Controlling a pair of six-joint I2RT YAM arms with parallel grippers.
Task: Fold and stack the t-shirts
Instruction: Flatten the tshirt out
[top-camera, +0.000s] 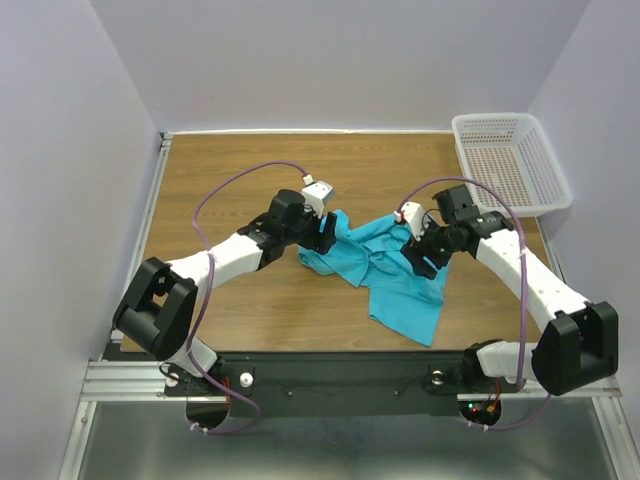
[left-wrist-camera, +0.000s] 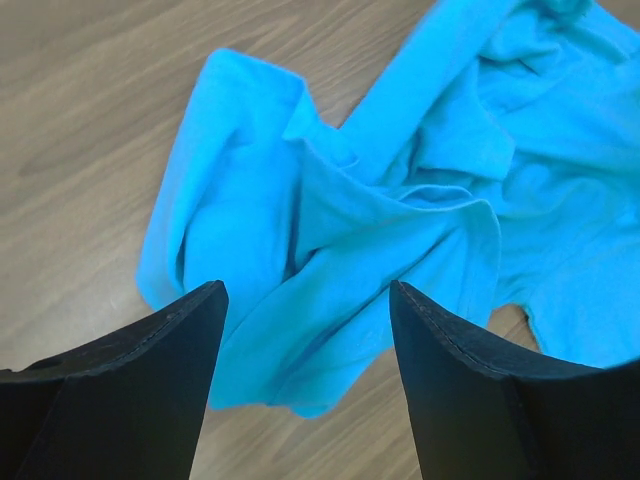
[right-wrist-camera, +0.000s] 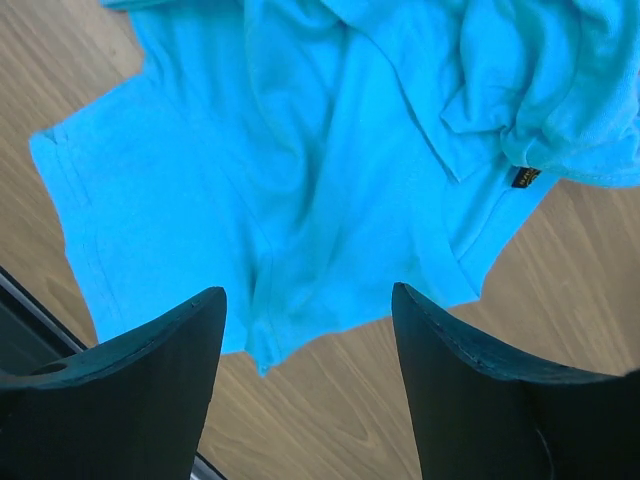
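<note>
The t-shirt (top-camera: 398, 285) is lying on the table (top-camera: 250, 170), the left gripper (top-camera: 326, 236) hanging over its left end, the right gripper (top-camera: 422, 262) over its right, the basket (top-camera: 500, 119) sitting at the far right corner.

We see the t-shirt (left-wrist-camera: 400, 230) as soft, matt turquoise cloth; the table (top-camera: 240, 170) looks smooth wood-grain with a low sheen, the basket (top-camera: 497, 119) white perforated plastic, the near rail (top-camera: 120, 378) ribbed bare metal

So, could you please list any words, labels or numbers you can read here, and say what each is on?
None is legible. The only label is a small dark tag with yellowish marks on the turquoise shirt, too small and blurred to read.
</note>
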